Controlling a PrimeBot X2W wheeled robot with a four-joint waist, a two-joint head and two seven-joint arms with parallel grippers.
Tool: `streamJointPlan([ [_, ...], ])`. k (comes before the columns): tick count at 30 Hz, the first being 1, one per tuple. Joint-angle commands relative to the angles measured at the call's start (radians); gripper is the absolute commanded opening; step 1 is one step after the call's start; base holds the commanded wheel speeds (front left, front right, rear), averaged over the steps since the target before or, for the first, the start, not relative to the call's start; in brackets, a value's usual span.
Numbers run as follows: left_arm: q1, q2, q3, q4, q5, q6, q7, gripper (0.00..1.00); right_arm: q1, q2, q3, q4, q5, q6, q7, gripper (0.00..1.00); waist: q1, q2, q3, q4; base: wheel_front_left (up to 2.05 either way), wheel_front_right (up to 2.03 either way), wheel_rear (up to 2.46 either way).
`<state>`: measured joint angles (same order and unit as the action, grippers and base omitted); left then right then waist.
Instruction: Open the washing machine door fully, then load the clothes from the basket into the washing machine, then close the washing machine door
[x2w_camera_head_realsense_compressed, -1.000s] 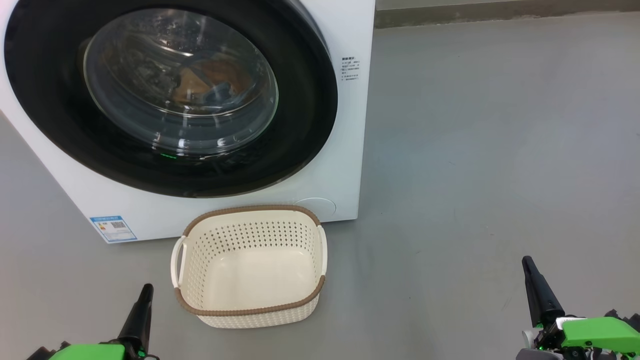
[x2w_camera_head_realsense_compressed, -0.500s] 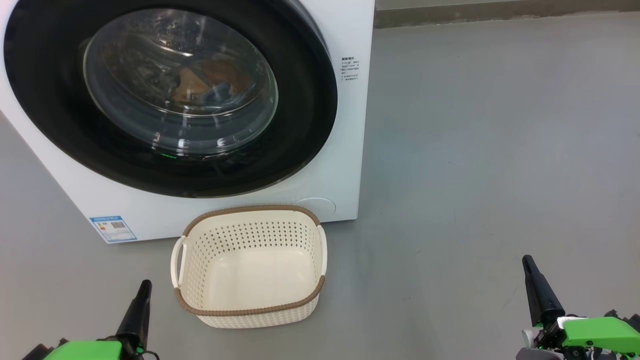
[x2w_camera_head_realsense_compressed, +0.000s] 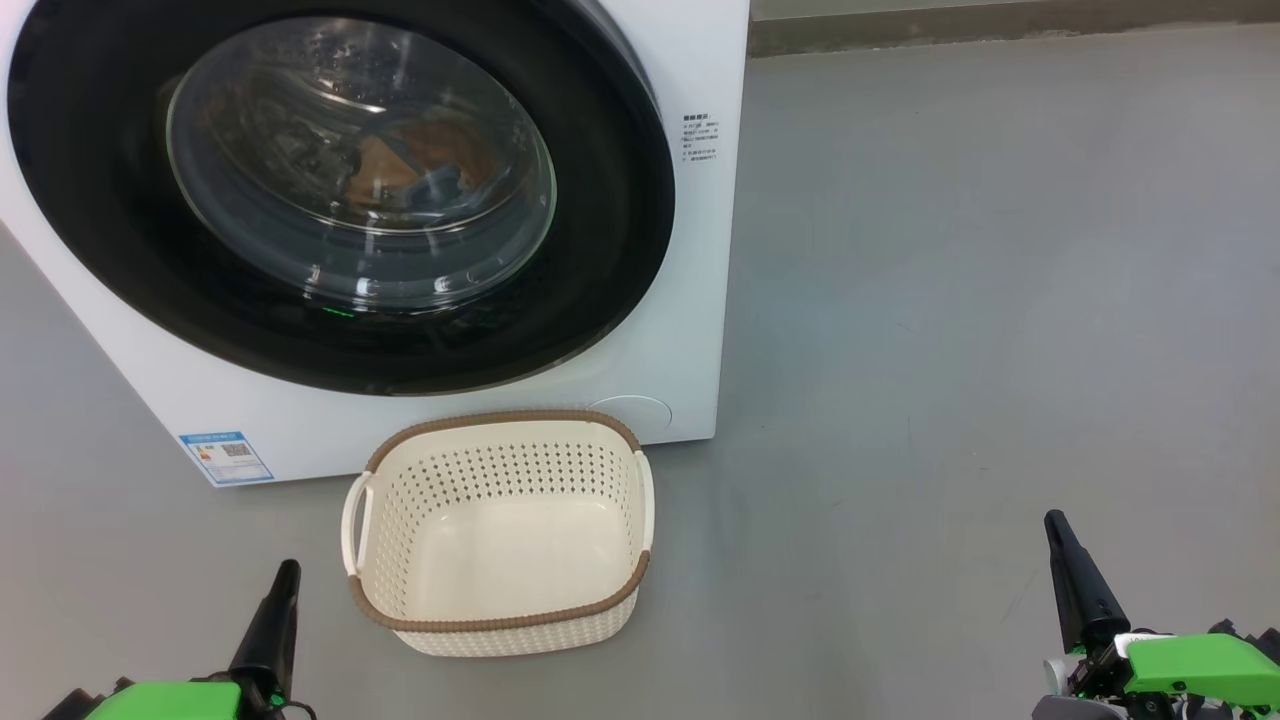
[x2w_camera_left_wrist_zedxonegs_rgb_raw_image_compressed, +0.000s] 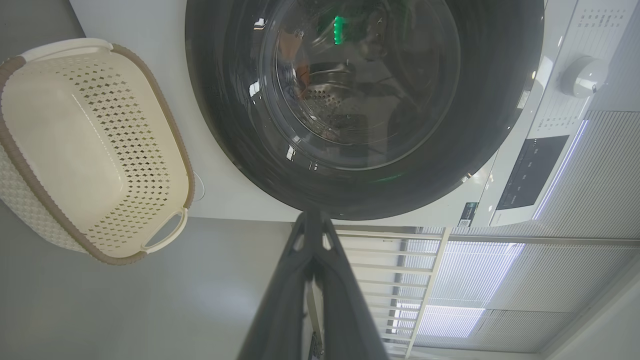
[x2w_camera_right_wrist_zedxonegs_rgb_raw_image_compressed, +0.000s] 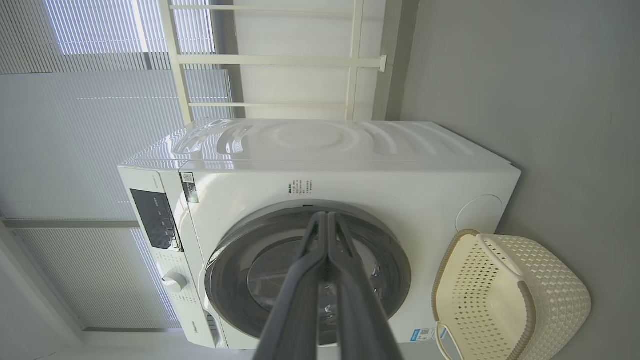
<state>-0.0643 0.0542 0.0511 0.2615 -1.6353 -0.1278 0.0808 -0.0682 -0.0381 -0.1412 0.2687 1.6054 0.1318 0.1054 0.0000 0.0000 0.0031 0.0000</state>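
The washing machine (x2w_camera_head_realsense_compressed: 690, 250) stands at the far left of the grey floor (x2w_camera_head_realsense_compressed: 950, 300). Its round door (x2w_camera_head_realsense_compressed: 100, 200) lies flat against the white front, shut. Through the bulging glass a bundle of clothes (x2w_camera_head_realsense_compressed: 420, 160) shows inside the drum, as orange-brown fabric with a bit of blue. A blue sticker (x2w_camera_head_realsense_compressed: 225, 457) sits at the machine's lower left corner.

The basket (x2w_camera_head_realsense_compressed: 500, 415) rests on the floor just in front of the machine, below the door's lower right edge. Its bare cream bottom is showing.

The left fingers (x2w_camera_head_realsense_compressed: 283, 590) rise from the near left, pressed together with no gap and holding nothing. Their tip is near the basket's left handle (x2w_camera_head_realsense_compressed: 355, 520), a little nearer and to the left of it, and it does not touch. In the left wrist view these fingers (x2w_camera_left_wrist_zedxonegs_rgb_raw_image_compressed: 313, 222) come to one closed point just off the door's black rim, with the basket off to one side.

The right fingers (x2w_camera_head_realsense_compressed: 1065, 560) stand at the near right, also closed on nothing. They are well apart from the basket and the machine, with open floor between. In the right wrist view they (x2w_camera_right_wrist_zedxonegs_rgb_raw_image_compressed: 327, 225) point towards the door, and the control panel (x2w_camera_right_wrist_zedxonegs_rgb_raw_image_compressed: 155, 220) and dial (x2w_camera_right_wrist_zedxonegs_rgb_raw_image_compressed: 174, 282) sit at one end of the machine.
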Motion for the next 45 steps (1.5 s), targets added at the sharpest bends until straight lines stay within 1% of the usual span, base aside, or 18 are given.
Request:
streamJointPlan([
  [1,-0.041,0.016,0.035,-0.018,0.004,-0.003,0.010,0.00,-0.040,-0.012,0.027,-0.024,0.003,-0.001,0.008,0.00,0.0000,0.0000,0.000,0.000,0.00,0.00,0.00],
  [45,-0.042,0.007,0.047,-0.017,0.014,-0.003,0.020,0.00,-0.040,-0.012,0.028,-0.024,0.003,-0.001,0.008,0.00,0.0000,0.0000,0.000,0.000,0.00,0.00,0.00],
])
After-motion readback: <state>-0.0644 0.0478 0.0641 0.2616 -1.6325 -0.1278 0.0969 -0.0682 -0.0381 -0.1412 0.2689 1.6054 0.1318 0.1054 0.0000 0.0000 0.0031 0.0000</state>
